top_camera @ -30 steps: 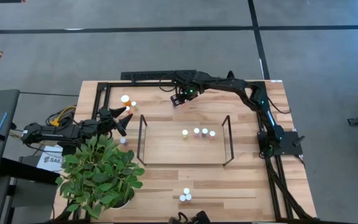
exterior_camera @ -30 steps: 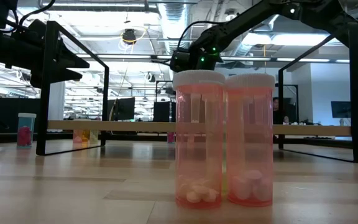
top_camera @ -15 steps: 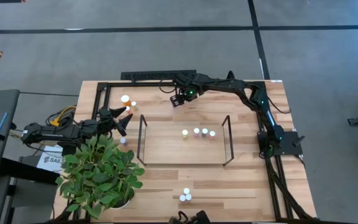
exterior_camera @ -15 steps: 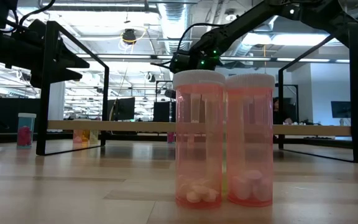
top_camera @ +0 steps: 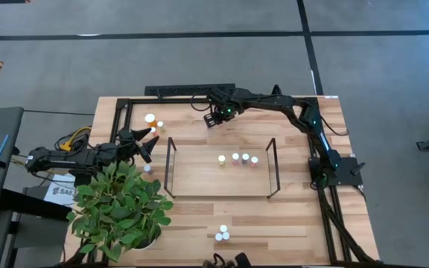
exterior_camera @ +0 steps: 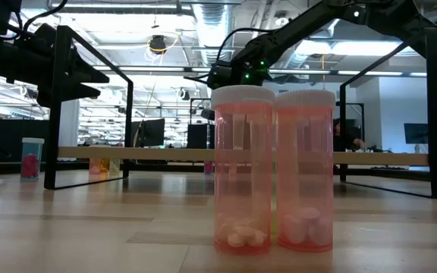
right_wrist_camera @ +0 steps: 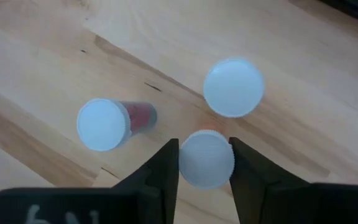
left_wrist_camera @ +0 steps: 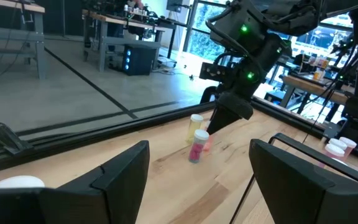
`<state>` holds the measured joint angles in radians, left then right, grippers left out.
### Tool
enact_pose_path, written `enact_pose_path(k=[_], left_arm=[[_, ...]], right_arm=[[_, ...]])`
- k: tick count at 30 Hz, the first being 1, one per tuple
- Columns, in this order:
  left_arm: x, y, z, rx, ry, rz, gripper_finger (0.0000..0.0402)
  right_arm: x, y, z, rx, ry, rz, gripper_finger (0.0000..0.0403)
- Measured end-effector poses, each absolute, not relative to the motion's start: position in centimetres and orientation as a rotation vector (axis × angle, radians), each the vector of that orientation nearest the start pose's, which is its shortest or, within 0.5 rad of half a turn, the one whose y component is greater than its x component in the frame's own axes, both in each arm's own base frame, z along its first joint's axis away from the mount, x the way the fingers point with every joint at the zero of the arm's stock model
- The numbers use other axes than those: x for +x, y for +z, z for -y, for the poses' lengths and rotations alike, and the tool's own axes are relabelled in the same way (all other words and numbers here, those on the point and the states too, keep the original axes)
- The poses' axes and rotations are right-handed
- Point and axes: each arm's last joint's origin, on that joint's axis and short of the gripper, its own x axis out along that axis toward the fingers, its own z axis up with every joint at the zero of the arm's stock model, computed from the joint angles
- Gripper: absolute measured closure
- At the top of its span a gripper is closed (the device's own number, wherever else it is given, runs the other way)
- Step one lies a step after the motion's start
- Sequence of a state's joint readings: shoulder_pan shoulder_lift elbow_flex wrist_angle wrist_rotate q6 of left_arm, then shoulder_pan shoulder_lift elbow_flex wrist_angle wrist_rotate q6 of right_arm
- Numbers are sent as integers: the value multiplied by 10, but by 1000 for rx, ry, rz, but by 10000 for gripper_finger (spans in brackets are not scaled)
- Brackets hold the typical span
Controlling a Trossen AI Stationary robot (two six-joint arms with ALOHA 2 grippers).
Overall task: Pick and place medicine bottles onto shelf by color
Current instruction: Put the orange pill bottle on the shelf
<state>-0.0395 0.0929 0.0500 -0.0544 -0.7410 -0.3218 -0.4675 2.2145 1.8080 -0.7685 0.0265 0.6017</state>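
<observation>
Gripping white-capped bottle [right_wrist_camera: 206,159]: right gripper [right_wrist_camera: 204,163], far table [top_camera: 296,219] edge
Left gripper [left_wrist_camera: 197,171] parted, empty; light-wood tabletop, grey floor [top_camera: 199,59], potted plant [top_camera: 121,205]

"SAG" — white sheet [top_camera: 60,192], table's left

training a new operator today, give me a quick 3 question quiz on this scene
1. True or false: the right gripper has a white-capped bottle between its fingers.
2. How many bottles stand on the shelf? A) two B) four C) six
3. Fill in: the left gripper waits open next to the ____.

Key:
1. True; two other bottles stand close by on the table.
2. B, a row of four.
3. Plant.
</observation>
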Motion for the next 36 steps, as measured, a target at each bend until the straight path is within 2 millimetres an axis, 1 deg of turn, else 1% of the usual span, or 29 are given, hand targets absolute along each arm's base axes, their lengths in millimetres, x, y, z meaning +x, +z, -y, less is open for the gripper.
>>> enact_pose_path(k=[4,8,13,17,22,26,28,32,36], left_arm=[[94,169,-16,-270,709,22,137],[94,169,-16,-270,709,22,137],[94,169,-16,-271,708,22,137],[94,169,-16,-270,709,22,137],[94,169,-16,-271,709,22,137],[94,169,-16,-270,708,22,137],[94,169,-16,-271,709,22,137],[94,169,-16,-271,709,22,137],[94,169,-16,-271,709,22,137]], right_arm=[[414,185,208,780,-782,-1014,260],[414,195,206,780,-783,-1034,248],[415,210,200,768,-788,-1068,252],[416,224,193,790,-802,-1089,261],[414,248,185,848,-847,-1116,262],[409,274,178,904,-846,-1139,260],[406,288,172,905,-841,-1155,261],[401,314,154,919,-852,-1182,264],[390,332,133,953,-871,-1191,263]])
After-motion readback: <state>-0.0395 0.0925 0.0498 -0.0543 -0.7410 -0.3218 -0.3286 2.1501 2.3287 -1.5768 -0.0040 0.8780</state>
